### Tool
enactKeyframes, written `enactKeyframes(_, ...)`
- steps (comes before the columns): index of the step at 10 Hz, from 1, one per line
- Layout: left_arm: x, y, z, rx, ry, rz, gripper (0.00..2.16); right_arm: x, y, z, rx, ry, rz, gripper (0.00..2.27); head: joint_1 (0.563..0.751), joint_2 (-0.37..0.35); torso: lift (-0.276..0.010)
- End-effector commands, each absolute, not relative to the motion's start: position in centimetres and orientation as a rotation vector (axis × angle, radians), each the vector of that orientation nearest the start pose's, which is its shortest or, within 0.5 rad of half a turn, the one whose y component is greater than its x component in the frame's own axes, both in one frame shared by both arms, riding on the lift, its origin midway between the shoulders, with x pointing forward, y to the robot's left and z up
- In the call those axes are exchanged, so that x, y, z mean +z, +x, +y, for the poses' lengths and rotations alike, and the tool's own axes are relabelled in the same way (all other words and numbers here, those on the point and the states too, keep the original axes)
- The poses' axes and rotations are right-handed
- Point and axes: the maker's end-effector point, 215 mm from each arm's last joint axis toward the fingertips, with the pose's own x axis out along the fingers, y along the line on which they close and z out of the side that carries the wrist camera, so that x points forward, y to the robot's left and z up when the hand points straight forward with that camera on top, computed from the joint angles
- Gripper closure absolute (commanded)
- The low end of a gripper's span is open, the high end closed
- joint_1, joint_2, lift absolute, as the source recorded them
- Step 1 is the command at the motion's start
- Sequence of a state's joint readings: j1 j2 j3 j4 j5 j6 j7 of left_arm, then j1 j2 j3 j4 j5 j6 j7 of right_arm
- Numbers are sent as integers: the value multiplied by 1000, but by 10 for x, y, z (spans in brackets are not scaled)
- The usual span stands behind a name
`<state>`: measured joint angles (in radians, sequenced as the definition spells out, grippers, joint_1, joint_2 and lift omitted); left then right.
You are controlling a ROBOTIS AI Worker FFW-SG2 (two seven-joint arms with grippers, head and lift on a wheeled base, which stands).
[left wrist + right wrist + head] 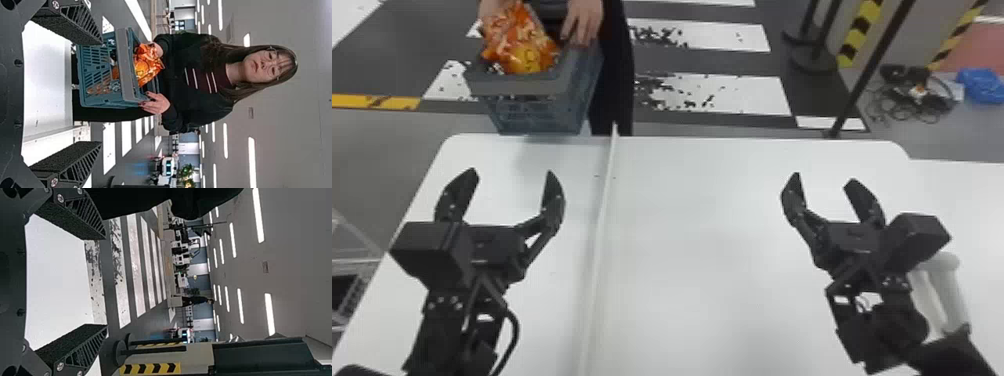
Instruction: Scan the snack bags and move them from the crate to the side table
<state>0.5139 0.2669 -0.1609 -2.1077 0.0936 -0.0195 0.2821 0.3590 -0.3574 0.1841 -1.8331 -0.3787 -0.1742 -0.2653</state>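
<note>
My left gripper [508,187] stands open above the left part of the white table, nothing between its fingers. Over the table's right part, my right gripper [824,190] is open too and holds nothing. A person holds a blue-grey crate [542,107] just past the table's far left edge, with orange snack bags [519,42] showing at its top. In the left wrist view the crate [100,74] lies beyond the open left gripper [100,92], an orange bag [145,66] at its rim under the person's hand. The right gripper [105,282] is spread in its own wrist view.
A thin white divider [602,225] runs front to back across the white table [702,250], between the two arms. A grey-white handled object [944,290] is beside the right arm. Dark posts [867,70], cables and a blue bag stand or lie on the floor behind.
</note>
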Motion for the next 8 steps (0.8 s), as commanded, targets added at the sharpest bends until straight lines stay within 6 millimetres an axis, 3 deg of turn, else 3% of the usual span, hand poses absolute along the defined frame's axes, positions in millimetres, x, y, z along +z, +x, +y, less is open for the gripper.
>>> enactKeyframes(1, -314, 437, 216, 8, 52, -19, 90, -364, 476, -256, -22, 112, 19, 134, 695, -48, -87)
enactKeyframes(8, -305, 435, 217, 1, 45, -53, 113, -359, 476, -257, -20, 112, 5, 134, 695, -51, -87)
